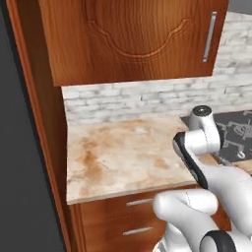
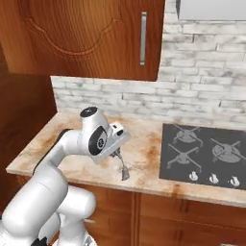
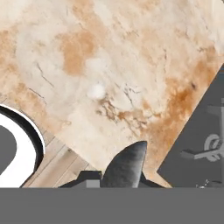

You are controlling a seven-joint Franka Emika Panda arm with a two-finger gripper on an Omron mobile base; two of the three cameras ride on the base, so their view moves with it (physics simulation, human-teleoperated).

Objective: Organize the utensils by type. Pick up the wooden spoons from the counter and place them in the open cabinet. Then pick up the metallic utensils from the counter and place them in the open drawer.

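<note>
Gripper (image 2: 118,154) is pointing down over the front part of the counter (image 2: 144,144), its jaws pressed almost together and pinching a small metal utensil (image 2: 125,173) by one end. In the right base view the piece is hanging below the fingers, slightly tilted, with its lower end close above the marbled stone near the counter's front edge. Whether it is touching the surface cannot be told. The hand view is looking along the same utensil: its metal head (image 3: 127,166) is rising as a grey tapering shape from the bottom, over beige stone with rusty orange patches.

The black stovetop (image 2: 206,153) is lying just to the right of the gripper, set into the same counter, its burner grates and front knobs showing. A strip of wooden floor (image 3: 57,162) is showing past the counter's edge in the hand view.

In the left base view the white arm is bending across the counter's (image 1: 123,157) right side and hiding the hand. Closed drawers (image 1: 140,202) with silver bar handles are sitting under the counter, and a wall cabinet (image 1: 133,34) with a carved door is hanging shut above the white brick backsplash (image 1: 147,98).
</note>
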